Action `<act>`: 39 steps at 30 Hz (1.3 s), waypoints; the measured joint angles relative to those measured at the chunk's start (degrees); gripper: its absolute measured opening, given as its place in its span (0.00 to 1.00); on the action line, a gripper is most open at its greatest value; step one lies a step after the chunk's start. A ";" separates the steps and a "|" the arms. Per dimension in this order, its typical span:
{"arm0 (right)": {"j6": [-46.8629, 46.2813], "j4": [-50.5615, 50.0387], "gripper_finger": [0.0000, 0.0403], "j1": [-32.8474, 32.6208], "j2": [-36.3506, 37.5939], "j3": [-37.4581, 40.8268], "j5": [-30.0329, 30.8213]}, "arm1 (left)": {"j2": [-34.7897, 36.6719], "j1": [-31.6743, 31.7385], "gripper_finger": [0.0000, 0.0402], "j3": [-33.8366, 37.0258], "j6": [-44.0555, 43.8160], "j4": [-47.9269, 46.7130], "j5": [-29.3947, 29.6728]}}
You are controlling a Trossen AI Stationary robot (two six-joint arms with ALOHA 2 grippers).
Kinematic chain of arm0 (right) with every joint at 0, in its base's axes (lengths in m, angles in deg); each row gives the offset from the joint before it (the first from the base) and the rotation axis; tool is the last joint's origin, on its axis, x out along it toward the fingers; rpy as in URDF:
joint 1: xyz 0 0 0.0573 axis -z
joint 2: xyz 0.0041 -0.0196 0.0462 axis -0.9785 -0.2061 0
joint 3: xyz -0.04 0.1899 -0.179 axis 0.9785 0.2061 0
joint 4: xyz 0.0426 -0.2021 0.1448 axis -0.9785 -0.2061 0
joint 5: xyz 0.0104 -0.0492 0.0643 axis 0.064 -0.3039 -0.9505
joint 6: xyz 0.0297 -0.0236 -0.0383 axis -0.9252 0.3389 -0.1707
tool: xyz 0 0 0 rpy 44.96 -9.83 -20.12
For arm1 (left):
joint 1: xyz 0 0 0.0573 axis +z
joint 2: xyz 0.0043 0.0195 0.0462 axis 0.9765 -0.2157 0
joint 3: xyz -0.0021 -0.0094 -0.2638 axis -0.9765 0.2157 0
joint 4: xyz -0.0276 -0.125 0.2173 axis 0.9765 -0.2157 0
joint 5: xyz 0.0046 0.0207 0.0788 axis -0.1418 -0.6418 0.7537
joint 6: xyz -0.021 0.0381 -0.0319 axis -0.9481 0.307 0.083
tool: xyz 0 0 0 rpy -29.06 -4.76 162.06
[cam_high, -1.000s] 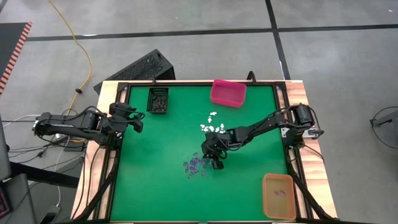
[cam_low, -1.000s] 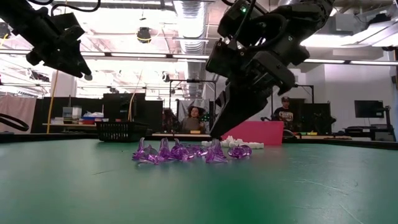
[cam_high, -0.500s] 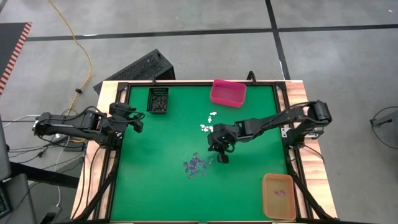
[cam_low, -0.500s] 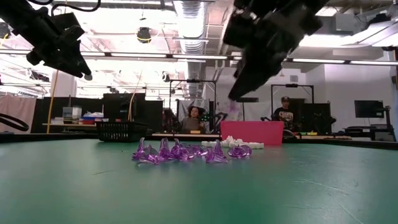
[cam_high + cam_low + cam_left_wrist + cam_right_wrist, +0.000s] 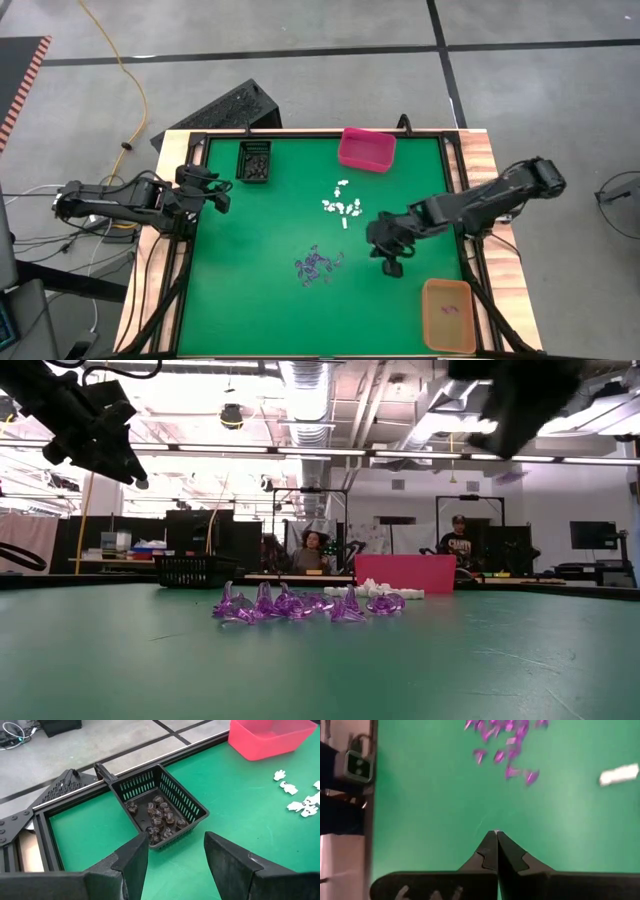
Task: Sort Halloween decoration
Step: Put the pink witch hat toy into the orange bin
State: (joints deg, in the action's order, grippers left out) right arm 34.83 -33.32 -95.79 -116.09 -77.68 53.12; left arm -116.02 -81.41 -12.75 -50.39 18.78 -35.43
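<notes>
The Halloween decoration lies in groups on the green table. A purple pile (image 5: 318, 266) (image 5: 300, 603) (image 5: 502, 740) sits mid-table, with white pieces (image 5: 342, 203) (image 5: 300, 800) behind it. Dark ones fill the black basket (image 5: 160, 810). My right gripper (image 5: 392, 268) (image 5: 496, 834) hangs shut, high above the table, between the purple pile and the orange bin (image 5: 448, 315). A tiny pale-purple speck shows at its tips. My left gripper (image 5: 222, 200) (image 5: 175, 855) waits open at the left edge, raised and facing the basket. My right gripper pinches a tiny pale-purple bit (image 5: 495, 831) at the very ends of its two fingers, pointing steeply down. The piece is lifted clear of the table. It is too small to tell which part is held.
A pink bin (image 5: 366, 149) (image 5: 405, 573) stands at the far edge. The black basket (image 5: 254, 161) is at the far left. The orange bin at the near right corner holds a few purple pieces. Bare green mat lies between the groups.
My right gripper has risen from the purple pile, staying shut. It has swung toward the table's right and near edge, toward the orange bin, rolling as it went. The pile stays on the mat.
</notes>
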 joint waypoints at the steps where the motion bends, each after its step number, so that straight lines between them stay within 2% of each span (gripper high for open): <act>1: -2.35 -1.24 0.04 -1.62 1.00 -0.01 0.85 | -0.02 -0.01 0.46 0.00 0.00 0.00 0.02; 9: -25.84 -10.70 0.04 -17.60 5.35 -0.02 7.16 | 0.00 0.00 0.46 0.00 0.00 -0.08 0.04; 15: -43.08 -13.46 0.04 -30.24 4.78 -0.02 10.17 | 0.00 0.00 0.46 0.00 0.00 -0.15 0.08; 20: -57.55 -15.63 0.04 -39.02 4.50 -0.02 15.52 | -0.01 -0.01 0.46 0.00 0.00 -0.13 0.08; 25: -70.16 -19.07 0.04 -46.81 2.92 -0.02 16.51 | -0.01 0.00 0.46 0.00 0.00 -0.13 0.11; 31: -80.31 -20.54 0.04 -52.93 -1.45 -0.02 17.23 | -0.01 0.00 0.46 0.00 -0.04 -0.11 0.11; 39: -86.06 -20.49 0.05 -54.25 -10.26 -0.02 18.45 | -0.01 -0.01 0.46 0.00 -0.21 -0.02 0.10</act>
State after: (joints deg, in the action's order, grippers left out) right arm -51.23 -53.81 -150.05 -126.35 -77.70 71.58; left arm -116.03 -81.42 -12.75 -50.60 18.76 -35.33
